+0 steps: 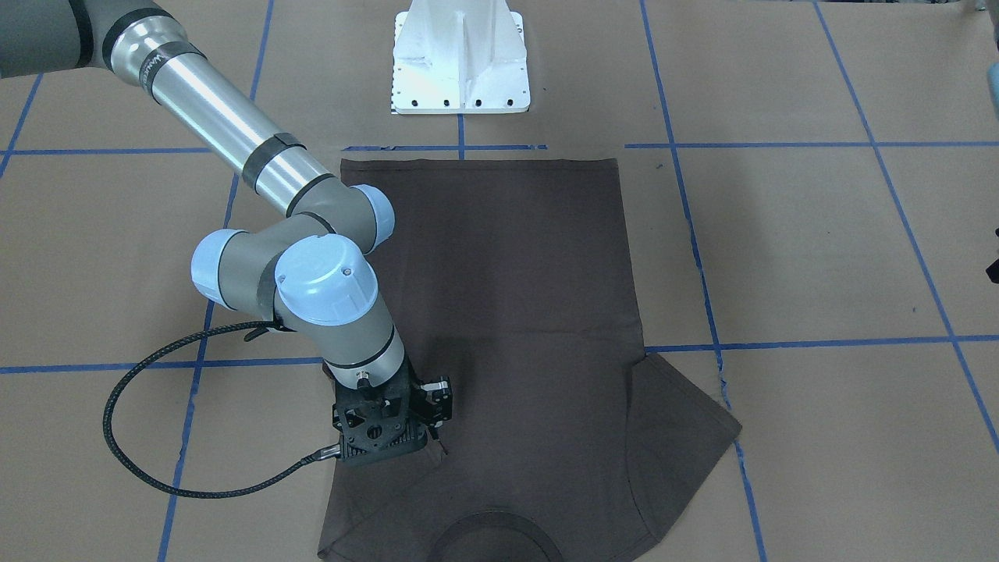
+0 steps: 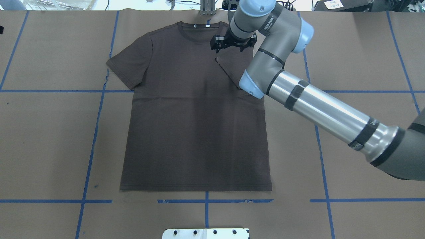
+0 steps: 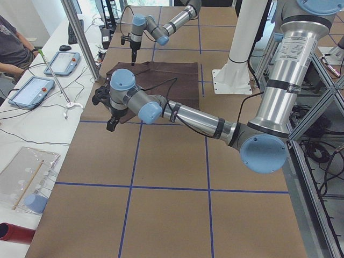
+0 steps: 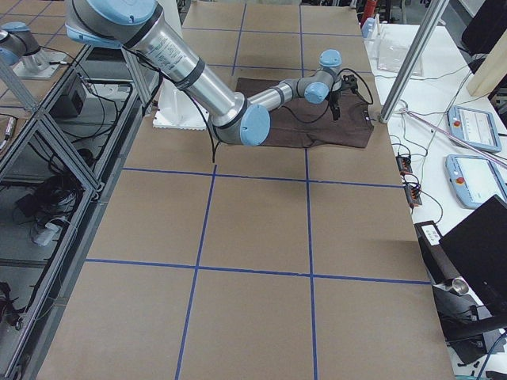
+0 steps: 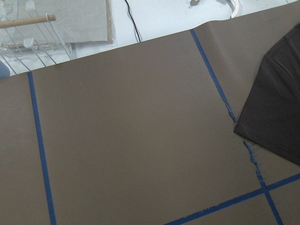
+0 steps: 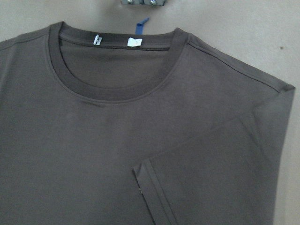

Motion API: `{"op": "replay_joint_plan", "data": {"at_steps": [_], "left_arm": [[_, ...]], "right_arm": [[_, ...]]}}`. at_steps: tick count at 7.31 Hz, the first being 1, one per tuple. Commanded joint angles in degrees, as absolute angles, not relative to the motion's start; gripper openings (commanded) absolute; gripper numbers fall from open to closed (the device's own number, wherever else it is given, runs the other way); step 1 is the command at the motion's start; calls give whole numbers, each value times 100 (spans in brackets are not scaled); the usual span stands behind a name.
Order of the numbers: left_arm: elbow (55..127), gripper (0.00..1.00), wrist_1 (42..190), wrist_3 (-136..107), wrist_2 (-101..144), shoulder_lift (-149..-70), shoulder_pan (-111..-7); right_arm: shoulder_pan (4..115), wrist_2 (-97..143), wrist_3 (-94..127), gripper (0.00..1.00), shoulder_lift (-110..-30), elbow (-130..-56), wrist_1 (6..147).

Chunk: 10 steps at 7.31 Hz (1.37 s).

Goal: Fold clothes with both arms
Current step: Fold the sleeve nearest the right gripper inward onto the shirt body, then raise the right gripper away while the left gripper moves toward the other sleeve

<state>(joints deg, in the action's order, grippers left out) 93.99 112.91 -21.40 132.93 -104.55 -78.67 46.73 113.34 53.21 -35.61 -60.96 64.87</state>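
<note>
Overhead exterior shows the T-shirt (image 2: 196,126) flat on the table (image 2: 49,132), with its collar (image 6: 117,89) at the far edge and its hem toward the robot. The sleeve (image 6: 220,178) on the robot's right is folded in over the chest. The right gripper (image 2: 232,44) hangs over that fold, its fingers well apart. The left gripper (image 3: 111,119) appears only from the side, near the other sleeve, and it is open too. A clear tray (image 3: 21,161) on the side bench holds a wooden stick (image 3: 29,183).

My surface (image 2: 46,139) is brown, gridded with blue tape (image 2: 90,159); the shirt (image 2: 192,132) lies flat on it, one sleeve folded inward.
</note>
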Motion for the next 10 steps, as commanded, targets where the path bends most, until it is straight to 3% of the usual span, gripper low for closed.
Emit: {"op": "replay_joint_plan", "data": {"at_steps": [1, 4, 7, 10], "left_arm": [[9378, 100, 12124, -3945, 12564, -10608, -6983], [8521, 100, 13074, -5778, 11071, -11274, -5734], [6921, 100, 14447, -6178, 9883, -11784, -5249], [6408, 100, 14458, -6249, 9361, -12067, -4914]], "right_arm": [[5043, 12064, 5274, 100, -4434, -7928, 8097], [5710, 12916, 3865, 100, -5535, -9743, 9662], [5766, 12999, 3700, 100, -5730, -9914, 9756], [5634, 12964, 3779, 100, -5739, -9897, 9712]]}}
